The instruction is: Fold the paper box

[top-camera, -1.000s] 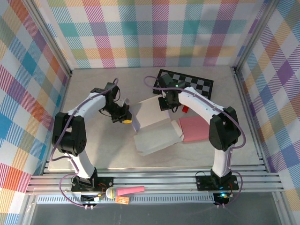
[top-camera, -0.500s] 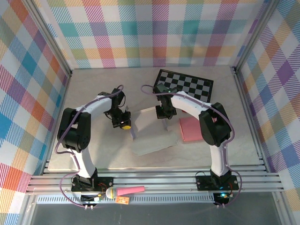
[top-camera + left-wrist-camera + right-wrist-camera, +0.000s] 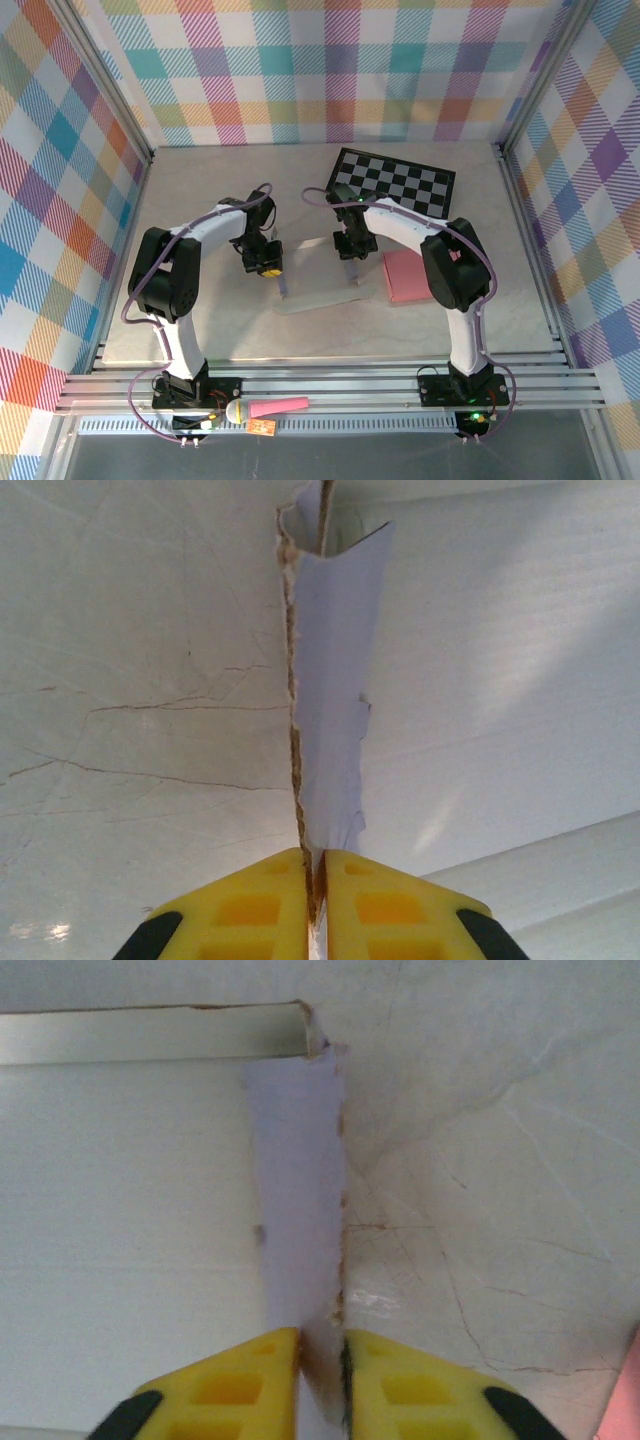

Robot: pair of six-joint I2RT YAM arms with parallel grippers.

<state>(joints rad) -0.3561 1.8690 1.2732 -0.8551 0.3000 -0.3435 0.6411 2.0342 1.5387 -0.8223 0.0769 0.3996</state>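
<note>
Pastel plaid walls (image 3: pixel 330 70) on three sides. Pale marbled table (image 3: pixel 200 180) with thin crack-like veins. Aluminium corner posts (image 3: pixel 112 80), slotted aluminium rails (image 3: pixel 330 385) along near edge. Even, bright light.

Bare pale marbled tabletop (image 3: pixel 190 180) gives passage left, back-left and along the near edge. The white paper box (image 3: pixel 320 298) blocks the middle, with a pink box (image 3: pixel 408 275) and black-and-white checkered board (image 3: pixel 400 180) to its right.

White paper box (image 3: pixel 325 295), partly folded, base flat, two side flaps upright
</note>
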